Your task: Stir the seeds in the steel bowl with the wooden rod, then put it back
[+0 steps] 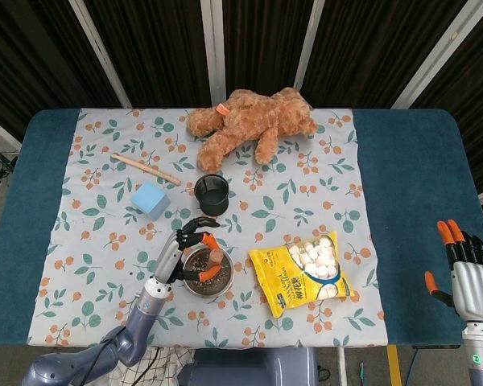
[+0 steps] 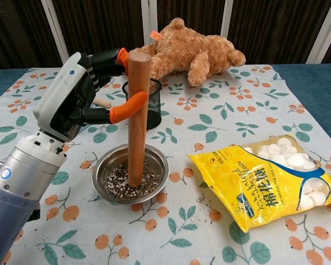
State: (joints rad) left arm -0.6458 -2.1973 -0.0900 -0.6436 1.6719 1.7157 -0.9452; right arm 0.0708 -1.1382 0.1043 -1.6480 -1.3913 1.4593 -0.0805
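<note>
A wooden rod (image 2: 137, 116) is gripped upright by the left hand (image 2: 77, 96), its tip in the seeds (image 2: 117, 185) of the steel bowl (image 2: 157, 165); the right hand (image 1: 467, 277) is held empty, fingers spread.

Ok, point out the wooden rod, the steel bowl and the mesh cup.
wooden rod (image 2: 137, 118), chest view, middle of its upright shaft.
steel bowl (image 2: 159, 161), chest view, right side of its rim.
mesh cup (image 1: 213, 195), head view, its dark side wall.
</note>
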